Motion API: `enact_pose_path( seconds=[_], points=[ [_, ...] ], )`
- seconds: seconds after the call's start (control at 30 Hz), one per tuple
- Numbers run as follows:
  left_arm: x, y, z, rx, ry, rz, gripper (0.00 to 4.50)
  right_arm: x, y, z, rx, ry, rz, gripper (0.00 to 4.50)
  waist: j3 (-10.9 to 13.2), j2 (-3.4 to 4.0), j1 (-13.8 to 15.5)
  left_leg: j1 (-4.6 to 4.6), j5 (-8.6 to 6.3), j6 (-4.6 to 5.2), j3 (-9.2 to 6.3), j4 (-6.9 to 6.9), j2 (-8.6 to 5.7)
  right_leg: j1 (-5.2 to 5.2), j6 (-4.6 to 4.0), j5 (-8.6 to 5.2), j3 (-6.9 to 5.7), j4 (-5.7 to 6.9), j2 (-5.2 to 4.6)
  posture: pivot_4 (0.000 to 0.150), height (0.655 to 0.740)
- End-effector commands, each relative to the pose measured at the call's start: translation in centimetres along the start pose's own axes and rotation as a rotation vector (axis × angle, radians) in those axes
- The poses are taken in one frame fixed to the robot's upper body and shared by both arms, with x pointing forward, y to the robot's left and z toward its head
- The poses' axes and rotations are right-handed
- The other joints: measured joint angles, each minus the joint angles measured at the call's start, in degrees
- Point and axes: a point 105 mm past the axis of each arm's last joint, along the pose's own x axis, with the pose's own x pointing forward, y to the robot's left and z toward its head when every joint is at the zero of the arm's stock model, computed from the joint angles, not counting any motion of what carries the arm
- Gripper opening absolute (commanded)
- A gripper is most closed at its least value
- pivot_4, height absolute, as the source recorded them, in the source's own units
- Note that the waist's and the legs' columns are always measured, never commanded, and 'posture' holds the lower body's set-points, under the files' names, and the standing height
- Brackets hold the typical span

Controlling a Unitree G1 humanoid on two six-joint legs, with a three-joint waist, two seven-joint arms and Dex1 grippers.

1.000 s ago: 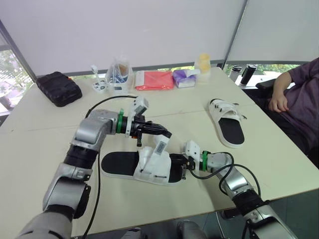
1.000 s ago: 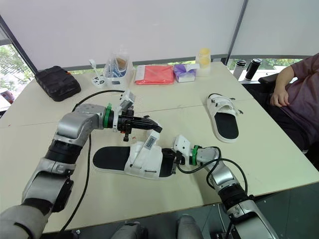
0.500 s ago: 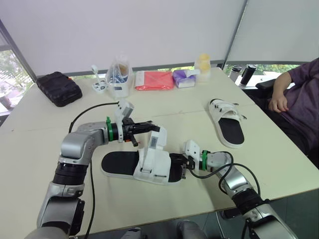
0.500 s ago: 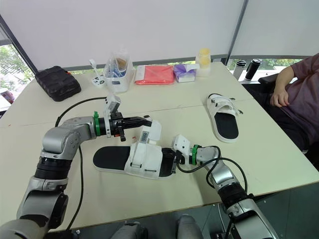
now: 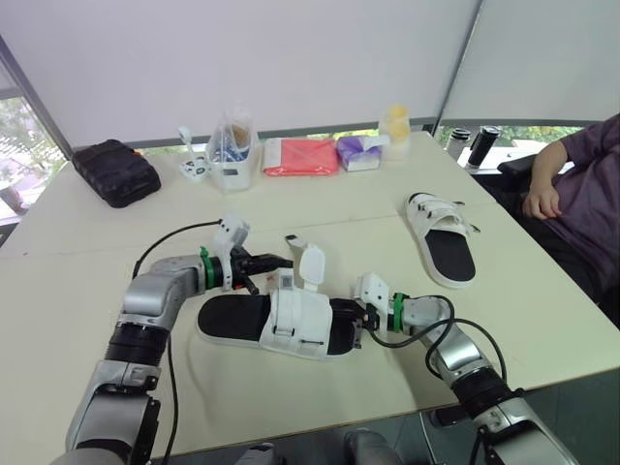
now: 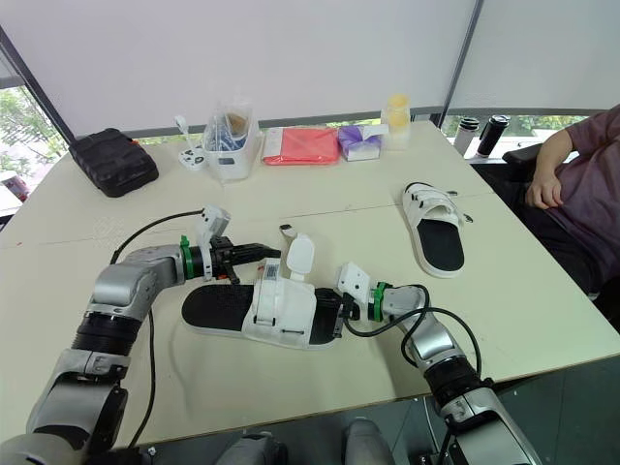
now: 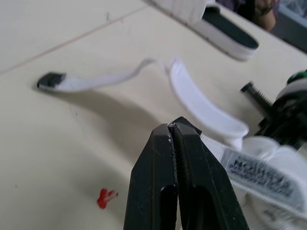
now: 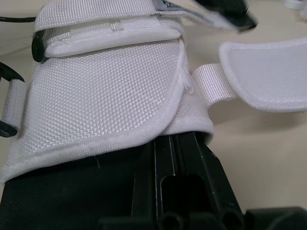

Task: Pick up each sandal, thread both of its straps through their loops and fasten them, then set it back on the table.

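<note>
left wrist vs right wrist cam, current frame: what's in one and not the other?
Left wrist, not right wrist: the thin strap lying loose on the table, ending in a black tip; a red scrap; the far sandal. Right wrist, not left wrist: the near sandal's black footbed and a black loop at its side. Both: the padded flap, open and unfastened.
</note>
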Motion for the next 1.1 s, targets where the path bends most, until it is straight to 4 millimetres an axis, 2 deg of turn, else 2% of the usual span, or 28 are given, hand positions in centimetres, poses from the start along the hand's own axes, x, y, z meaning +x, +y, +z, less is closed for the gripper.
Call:
enact_pose_path(
  seconds=[0.03, 0.13, 0.23, 0.37, 0.47, 0.53, 0.6, 0.7, 0.73, 0.9, 1.1],
  points=[
    [0.6, 0.2, -0.4, 0.054, 0.037, -0.022, 0.02, -0.8, 1.8, -5.4, 0.116, 0.203, 0.008, 0.0, 0.0, 0.0, 0.01, 0.0, 0.0, 0.0, 0.0, 0.01, 0.0, 0.0, 0.0, 0.0, 0.0, 0.0, 0.0, 0.15, 0.74],
    [1.0, 0.6, -1.3, 0.064, 0.068, -0.027, 0.02, -0.8, 1.7, -5.3, 0.114, 0.203, 0.007, 0.0, -0.02, 0.0, 0.03, 0.01, 0.0, 0.0, 0.0, 0.0, 0.0, 0.01, 0.0, 0.0, 0.0, 0.0, 0.0, 0.15, 0.74],
    [1.2, 0.7, -1.2, 0.06, 0.065, -0.032, 0.84, -0.9, 1.6, -5.4, 0.114, 0.205, 0.005, 0.0, -0.03, -0.01, -0.03, 0.01, 0.0, 0.0, 0.0, 0.0, 0.0, 0.01, 0.0, 0.0, -0.01, 0.0, -0.01, 0.15, 0.74],
    [1.0, 0.7, -0.2, 0.059, 0.025, -0.029, 2.88, -1.1, 1.7, -5.5, 0.113, 0.209, 0.003, 0.0, -0.03, -0.01, 0.0, 0.0, 0.0, 0.0, -0.01, 0.0, 0.0, 0.0, 0.01, 0.0, -0.02, 0.0, -0.02, 0.15, 0.74],
    [0.0, 2.4, 1.3, 0.061, -0.012, 0.07, 4.39, -1.1, 1.8, -5.5, 0.114, 0.208, 0.001, 0.0, -0.02, -0.02, -0.01, -0.01, 0.0, 0.0, -0.01, 0.0, 0.0, -0.01, 0.01, 0.0, -0.02, 0.0, -0.02, 0.15, 0.74],
    [-0.8, 2.8, 3.8, 0.033, -0.085, 0.108, 4.39, -1.1, 1.8, -5.5, 0.114, 0.208, 0.0, 0.0, 0.0, -0.06, -0.01, -0.03, 0.0, 0.0, -0.02, 0.0, 0.0, -0.03, 0.01, 0.0, -0.03, 0.0, -0.01, 0.15, 0.74],
    [-1.2, 2.0, 6.1, -0.028, -0.166, 0.091, 4.39, -1.2, 1.9, -5.5, 0.115, 0.208, 0.0, 0.0, 0.0, -0.06, -0.01, -0.04, 0.0, 0.0, -0.03, 0.0, 0.0, -0.03, 0.02, 0.01, -0.04, 0.0, -0.02, 0.15, 0.74],
    [-1.1, -0.3, 7.3, -0.163, -0.203, 0.019, 4.39, -1.2, 2.0, -5.6, 0.117, 0.208, -0.001, 0.0, -0.02, -0.03, -0.05, -0.02, 0.0, 0.0, -0.03, 0.0, 0.0, -0.01, 0.03, 0.0, -0.05, -0.01, -0.03, 0.15, 0.74],
    [-1.1, -0.8, 7.4, -0.191, -0.201, 0.005, 4.39, -1.2, 2.0, -5.6, 0.117, 0.208, -0.002, 0.0, -0.02, -0.03, -0.05, -0.02, 0.0, 0.0, -0.03, -0.01, -0.01, -0.01, 0.04, 0.0, -0.04, -0.01, -0.04, 0.15, 0.74],
    [0.7, -3.7, 5.0, -0.374, -0.082, -0.035, 4.39, -0.9, 2.1, -5.6, 0.118, 0.205, 0.004, 0.0, -0.02, -0.03, -0.08, 0.01, 0.0, 0.0, -0.04, -0.01, -0.01, 0.03, 0.05, -0.01, -0.05, 0.0, -0.04, 0.15, 0.74],
    [2.7, -2.8, 3.1, -0.434, 0.022, 0.036, 4.39, -0.7, 2.0, -5.5, 0.118, 0.204, 0.006, 0.0, -0.01, -0.05, -0.07, 0.02, 0.01, -0.04, -0.04, -0.01, -0.02, 0.03, 0.06, 0.0, -0.05, 0.0, -0.02, 0.15, 0.74]
  ],
)
